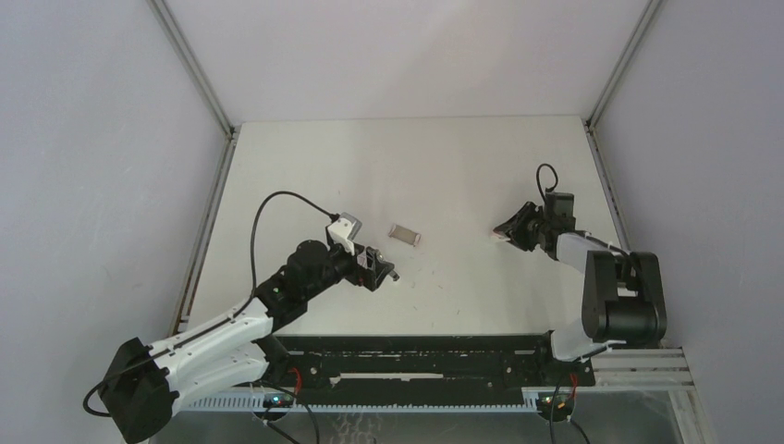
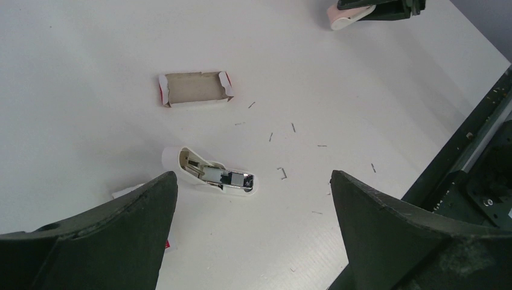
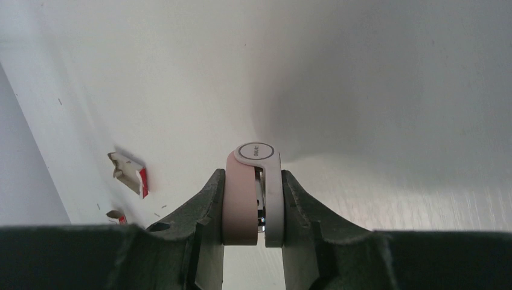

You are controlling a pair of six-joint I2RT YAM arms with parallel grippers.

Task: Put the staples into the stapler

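Observation:
My right gripper [image 3: 253, 232] is shut on a pink-and-white stapler [image 3: 253, 181], held on edge just above the table at the right [image 1: 507, 231]. A white stapler part with a bare metal channel [image 2: 211, 173] lies face up on the table, just beyond my left gripper [image 2: 253, 181]. That gripper [image 1: 386, 270] is open with nothing between its fingers. An open cardboard staple tray [image 2: 196, 89] lies farther off and looks empty. Loose staples [image 2: 282, 173] are scattered on the table around it.
A red-and-white box sleeve [image 2: 124, 193] lies partly behind my left finger. Torn box pieces [image 3: 130, 175] show at the left of the right wrist view. The black rail [image 1: 416, 356] runs along the near table edge.

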